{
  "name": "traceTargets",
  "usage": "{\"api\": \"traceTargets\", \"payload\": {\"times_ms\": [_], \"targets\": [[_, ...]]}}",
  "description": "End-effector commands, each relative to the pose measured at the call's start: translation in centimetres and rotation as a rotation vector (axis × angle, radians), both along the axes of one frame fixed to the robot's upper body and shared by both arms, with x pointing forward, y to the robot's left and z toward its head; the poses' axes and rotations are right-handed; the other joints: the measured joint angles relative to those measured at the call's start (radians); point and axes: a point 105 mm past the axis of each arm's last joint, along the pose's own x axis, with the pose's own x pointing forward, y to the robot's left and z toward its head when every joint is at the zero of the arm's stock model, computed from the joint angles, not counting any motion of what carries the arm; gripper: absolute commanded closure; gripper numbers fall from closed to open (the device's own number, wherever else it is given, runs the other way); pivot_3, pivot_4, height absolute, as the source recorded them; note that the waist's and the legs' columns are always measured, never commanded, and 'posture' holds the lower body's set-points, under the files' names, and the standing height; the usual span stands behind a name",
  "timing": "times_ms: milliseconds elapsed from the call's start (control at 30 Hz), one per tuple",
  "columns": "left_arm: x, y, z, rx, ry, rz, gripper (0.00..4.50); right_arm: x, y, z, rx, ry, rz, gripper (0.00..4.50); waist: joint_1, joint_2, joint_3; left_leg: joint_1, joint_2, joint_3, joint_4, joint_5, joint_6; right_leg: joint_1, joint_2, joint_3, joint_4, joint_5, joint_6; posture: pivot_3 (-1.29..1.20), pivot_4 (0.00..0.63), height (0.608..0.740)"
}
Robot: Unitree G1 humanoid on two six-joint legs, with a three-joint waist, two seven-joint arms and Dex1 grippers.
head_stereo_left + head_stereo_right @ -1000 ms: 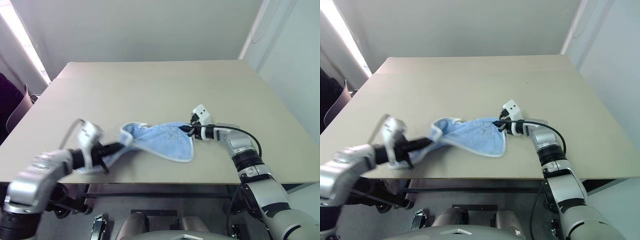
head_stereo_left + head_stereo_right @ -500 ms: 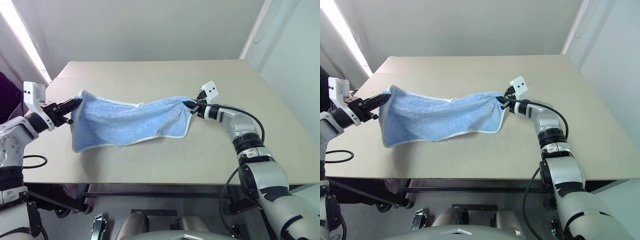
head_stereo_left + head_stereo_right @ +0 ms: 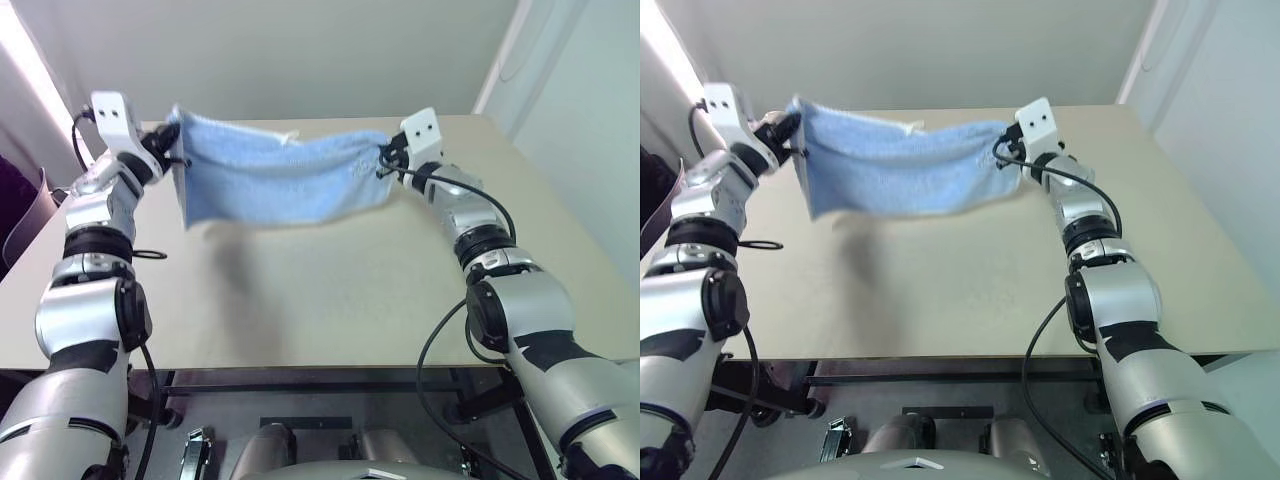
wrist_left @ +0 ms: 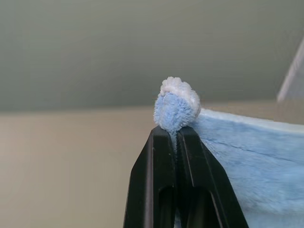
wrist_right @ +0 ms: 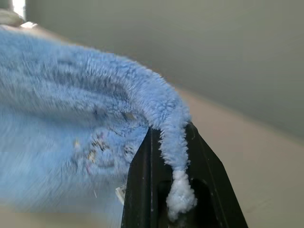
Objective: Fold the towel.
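Left eye view is showing both claws, left (image 3: 172, 152) and right (image 3: 384, 160), pinching corners of the towel (image 3: 275, 182) (soft, light, sagging between them) over the counter (image 3: 330, 290).

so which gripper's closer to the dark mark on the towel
Right. The right gripper pinches the towel corner beside the mark; the left gripper holds the opposite corner.

1. Left gripper (image 3: 168, 150) sits at upper left of the frame, arm raised and reaching forward, fingers pinched together.
2. Right gripper (image 3: 385, 160) sits right of upper centre, arm likewise raised, fingers pinched.
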Motion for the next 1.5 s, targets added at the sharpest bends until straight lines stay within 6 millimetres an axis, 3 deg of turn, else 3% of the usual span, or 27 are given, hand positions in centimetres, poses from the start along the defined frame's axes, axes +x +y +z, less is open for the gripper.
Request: {"api": "traceTargets", "payload": {"times_ms": [33, 100, 200, 300, 400, 600, 733, 833, 933, 1000, 1033, 1133, 1333, 1500], "targets": [[-1.0, 1.7, 2.7, 0.008, -0.137, 0.038, 4.47, -0.2, -1.4, 2.3, -0.024, -0.135, -0.041, 4.5, -0.008, 0.0, 0.0, 0.0, 0.0, 0.001, 0.0, 0.0, 0.0, 0.0, 0.0, 0.0, 0.0, 0.0, 0.0, 0.0, 0.0, 0.74], [-1.3, 1.6, 1.4, 0.128, -0.118, 0.01, 4.47, -0.7, -1.6, 1.2, -0.056, -0.152, -0.02, 4.5, -0.019, 0.0, 0.0, 0.0, 0.0, 0.001, 0.0, 0.0, 0.0, 0.0, 0.0, 0.0, 0.0, 0.0, 0.0, 0.0, 0.0, 0.74], [-2.7, 1.0, -3.5, 0.403, -0.034, -0.094, 4.47, -1.8, -2.3, -1.2, -0.101, -0.16, 0.018, 4.5, -0.033, 0.001, -0.001, 0.002, 0.0, 0.001, 0.001, -0.002, 0.004, 0.003, 0.001, 0.001, 0.001, 0.0, 0.0, 0.0, 0.0, 0.74], [-4.9, 1.2, -7.3, 0.487, 0.005, -0.202, 4.47, -3.0, -3.2, -3.6, -0.101, -0.131, 0.072, 4.5, -0.044, 0.002, -0.001, 0.004, 0.0, 0.001, 0.002, -0.002, 0.005, 0.004, 0.001, 0.001, 0.003, 0.0, 0.0, 0.0, 0.0, 0.74], [-7.4, 1.9, -10.1, 0.485, 0.035, -0.261, 4.47, -5.4, -3.1, -6.8, -0.108, -0.055, 0.237, 4.5, -0.052, 0.002, -0.001, 0.002, 0.001, 0.0, 0.004, -0.002, 0.005, 0.002, 0.002, 0.001, 0.005, 0.0, 0.0, 0.0, 0.0, 0.74], [-11.1, 3.3, -12.2, 0.447, 0.066, -0.245, 4.47, -10.3, -3.8, -8.9, -0.095, -0.005, 0.443, 4.5, -0.047, 0.002, -0.001, 0.004, 0.001, -0.002, 0.008, -0.002, 0.005, 0.004, 0.001, 0.0, 0.008, 0.0, 0.0, 0.0, 0.0, 0.74], [-13.7, 3.9, -13.1, 0.436, 0.11, -0.247, 4.47, -14.4, -4.1, -10.2, -0.103, 0.12, 0.601, 4.5, -0.027, 0.002, -0.001, 0.007, 0.001, -0.002, 0.009, -0.002, 0.005, 0.007, 0.001, 0.001, 0.01, 0.0, 0.0, 0.0, 0.0, 0.74], [-15.4, 4.0, -13.9, 0.437, 0.161, -0.27, 4.47, -16.1, -4.6, -11.4, -0.143, 0.196, 0.63, 4.5, -0.01, 0.002, -0.001, 0.009, 0.001, -0.002, 0.008, -0.002, 0.005, 0.009, 0.001, 0.001, 0.009, 0.0, 0.0, 0.0, 0.0, 0.74], [-17.1, 3.9, -15.4, 0.45, 0.237, -0.311, 4.47, -17.8, -5.0, -14.2, -0.212, 0.41, 0.674, 4.5, 0.011, 0.004, 0.0, 0.02, 0.002, -0.002, 0.006, -0.002, 0.004, 0.018, 0.002, 0.001, 0.004, -0.002, -0.003, 0.0, 0.0, 0.74], [-17.5, 3.9, -15.8, 0.447, 0.256, -0.314, 4.47, -18.3, -5.0, -15.0, -0.221, 0.486, 0.677, 4.5, 0.027, 0.004, 0.0, 0.022, 0.002, -0.001, 0.006, -0.003, 0.004, 0.02, 0.001, 0.001, 0.002, -0.005, -0.008, 0.0, 0.0, 0.74], [-17.6, 4.0, -16.0, 0.442, 0.261, -0.309, 4.47, -18.3, -4.9, -15.1, -0.213, 0.5, 0.672, 4.5, 0.032, 0.004, 0.0, 0.022, 0.002, -0.001, 0.006, -0.003, 0.004, 0.02, 0.001, 0.001, 0.001, -0.005, -0.008, 0.0, 0.0, 0.74], [-17.5, 3.8, -16.2, 0.436, 0.265, -0.304, 4.5, -18.8, -4.7, -15.2, -0.183, 0.546, 0.694, 3.83, 0.05, 0.004, 0.0, 0.021, 0.002, -0.001, 0.007, -0.003, 0.004, 0.019, 0.001, 0.001, 0.001, -0.005, -0.008, 0.0, 0.0, 0.74], [-17.6, 3.4, -16.4, 0.434, 0.271, -0.327, 4.5, -20.3, -5.3, -13.7, -0.187, 0.555, 0.738, 1.73, 0.065, 0.004, 0.0, 0.018, 0.002, -0.001, 0.004, -0.004, 0.006, 0.017, 0.0, 0.0, -0.005, -0.005, -0.008, 0.0, 0.0, 0.74], [-17.5, 3.2, -16.5, 0.437, 0.274, -0.337, 4.5, -20.2, -4.5, -10.5, -0.06, 0.531, 0.752, 1.73, 0.059, 0.004, 0.0, 0.017, 0.003, 0.0, 0.004, -0.005, 0.007, 0.017, 0.0, 0.0, -0.006, -0.004, -0.007, 0.0, 0.0, 0.74]]}}
